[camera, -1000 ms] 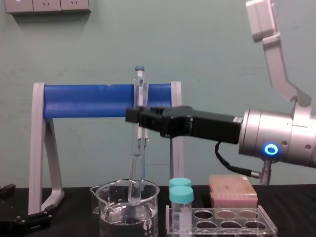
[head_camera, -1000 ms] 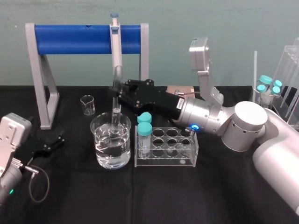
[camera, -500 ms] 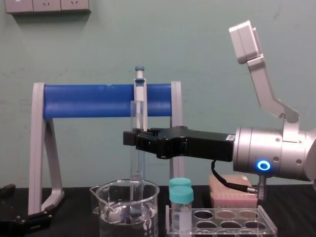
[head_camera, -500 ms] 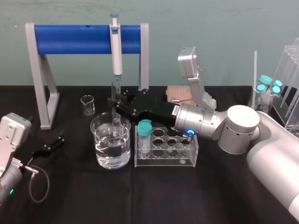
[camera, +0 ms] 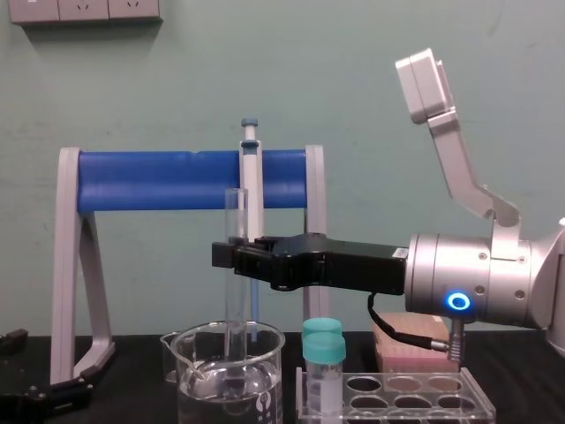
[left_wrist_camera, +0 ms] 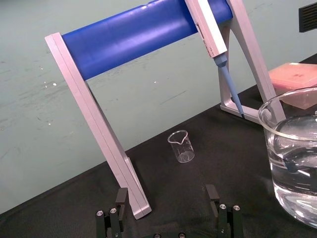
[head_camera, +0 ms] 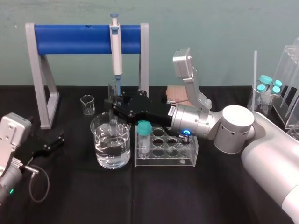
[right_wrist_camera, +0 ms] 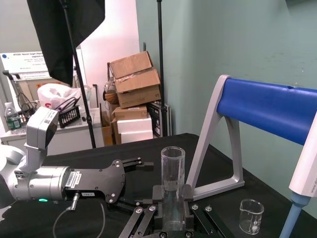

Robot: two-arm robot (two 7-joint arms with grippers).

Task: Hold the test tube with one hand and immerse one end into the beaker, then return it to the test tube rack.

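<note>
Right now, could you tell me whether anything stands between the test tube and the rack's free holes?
Yes. The right pincer holds the test tube with its lower end inside the beaker, so the beaker's wall and the teal-capped vials at the beaker-side end of the test tube rack lie between. Lifting first seems wise.

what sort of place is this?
Likely a lab bench demo: filled beaker, acrylic test tube rack, pipette hung on a stand. Right claw holds a test tube in the beaker; left claw parked far left.

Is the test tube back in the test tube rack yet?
No, the right gripper holds the test tube upright with its lower end down inside the beaker, beside the test tube rack.
</note>
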